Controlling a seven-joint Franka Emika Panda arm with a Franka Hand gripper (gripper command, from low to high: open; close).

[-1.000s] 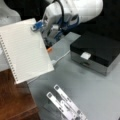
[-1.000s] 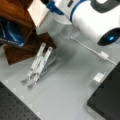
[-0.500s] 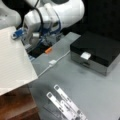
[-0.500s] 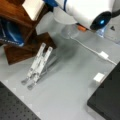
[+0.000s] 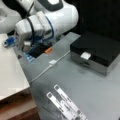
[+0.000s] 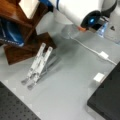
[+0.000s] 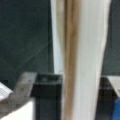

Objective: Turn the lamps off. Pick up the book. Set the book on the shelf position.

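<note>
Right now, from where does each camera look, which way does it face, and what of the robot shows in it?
Front view: high, angled down on the grey table, book at left, black box at right; arm's white body shows.
Front view: high over the table, looking down at the shelf position and folding stand; arm at top.
Wrist view: on the wrist, along the book's edge; gripper's fingers show at the bottom, on both sides of it.
Both front views share the white cable.

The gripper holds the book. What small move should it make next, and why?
Probably lower it a little without opening. The gripper is clamped on the book, which hangs over the wooden shelf. Whether the book touches the wood cannot be told.
</note>
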